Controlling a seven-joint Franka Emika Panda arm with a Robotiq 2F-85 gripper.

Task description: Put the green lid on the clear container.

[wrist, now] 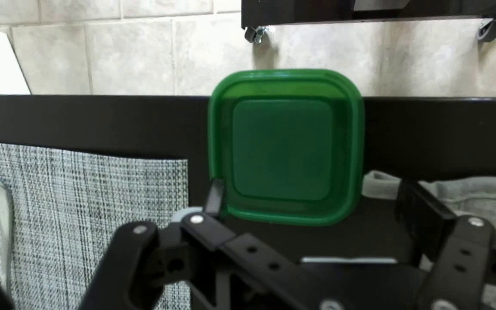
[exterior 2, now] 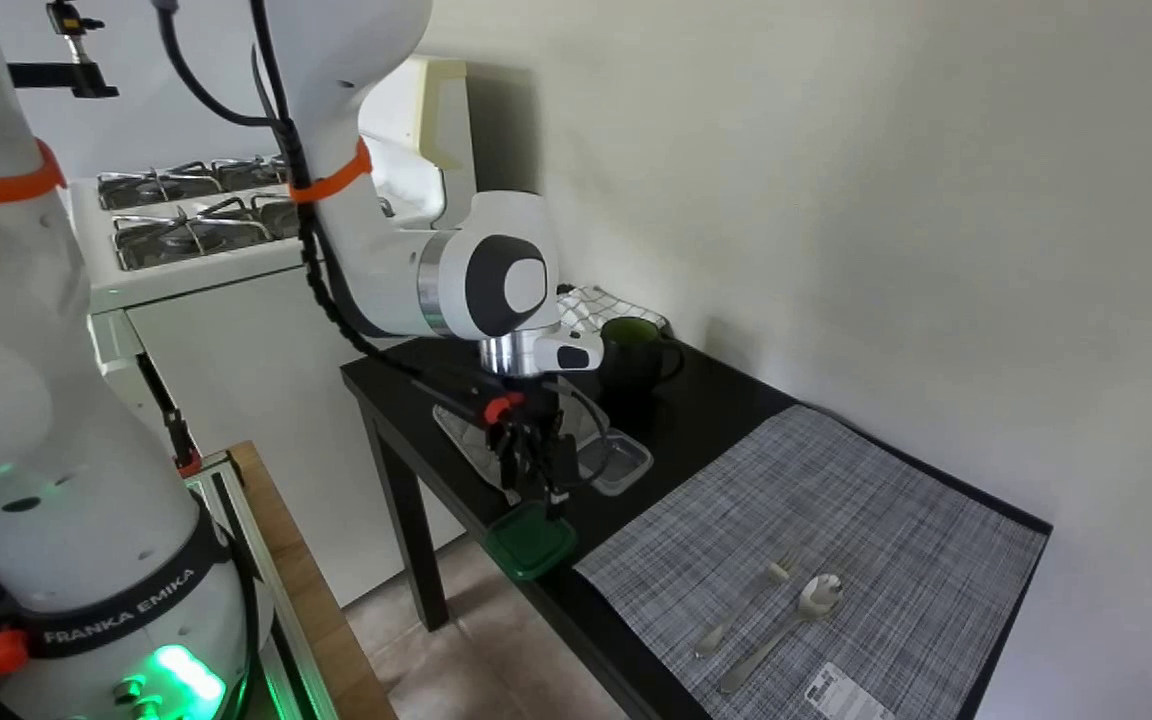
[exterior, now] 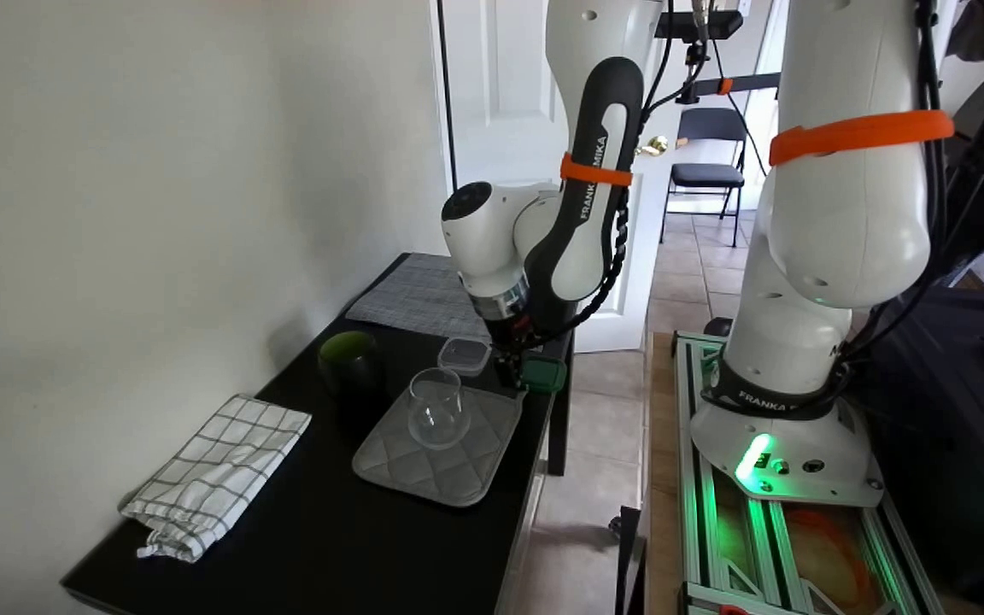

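Kitchen corner, so going left to right in an exterior view: stove (exterior 2: 191, 230) well off to the left of your hand (wrist: 312, 193), dark tabletop (exterior 2: 696, 430) under it. Next up, the green lid (exterior 2: 531, 540), just below the hand and poking past the edge. Looks like thin plastic, so expect light, slightly bendy, probably slick; pinch it gently across two opposite sides of the rim. Your fingers (wrist: 424, 211) are well apart, nothing clamped; one overlaps the lid's rim in the wrist view, can't tell if it's touching. And the clear container (exterior 2: 621, 463) sits just right of the hand.
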